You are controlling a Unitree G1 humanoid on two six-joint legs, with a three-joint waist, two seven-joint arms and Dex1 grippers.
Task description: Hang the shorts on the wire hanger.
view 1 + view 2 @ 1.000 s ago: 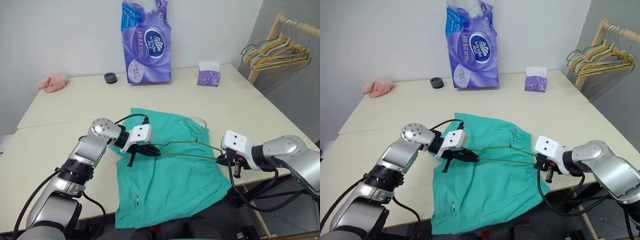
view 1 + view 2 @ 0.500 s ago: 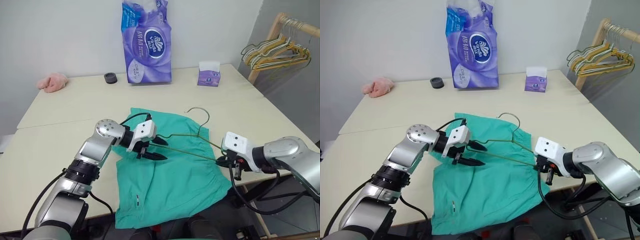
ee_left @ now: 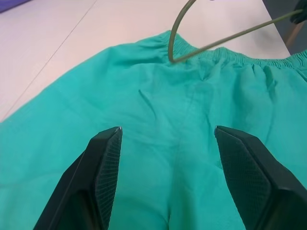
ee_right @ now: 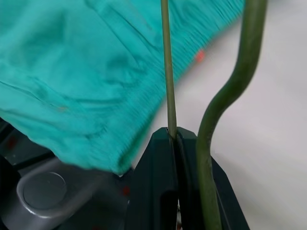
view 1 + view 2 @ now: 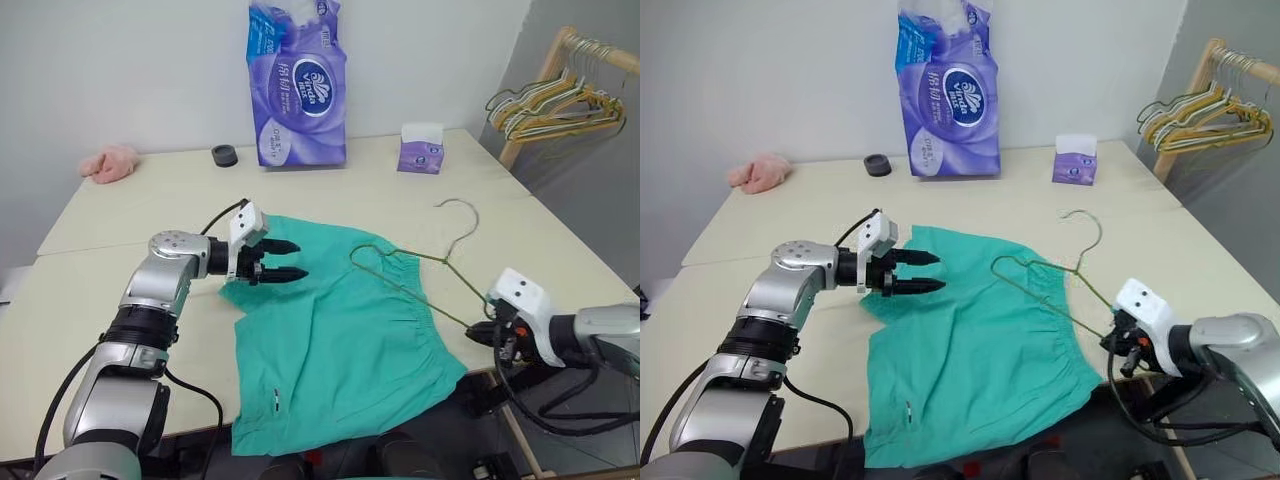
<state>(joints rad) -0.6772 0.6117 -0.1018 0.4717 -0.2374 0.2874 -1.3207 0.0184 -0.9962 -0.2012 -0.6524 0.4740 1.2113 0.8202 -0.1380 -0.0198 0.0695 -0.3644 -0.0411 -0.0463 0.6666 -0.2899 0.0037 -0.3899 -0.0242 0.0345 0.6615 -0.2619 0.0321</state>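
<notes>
Shorts (image 5: 340, 340): soft, light, limp; flat on bench (image 5: 120, 215) under wide, empty left tool (image 5: 285, 259); best pinched at waistband. Wire hanger (image 5: 415, 262): stiff, thin, slippery; corner clamped in right tool (image 4: 175, 139), tilted over waistband.

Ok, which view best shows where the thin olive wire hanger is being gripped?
The right wrist view: the right gripper has its jaws shut on the thin olive wire hanger. Both eye views show the whole hanger over the teal shorts; the left wrist view catches one corner.
</notes>
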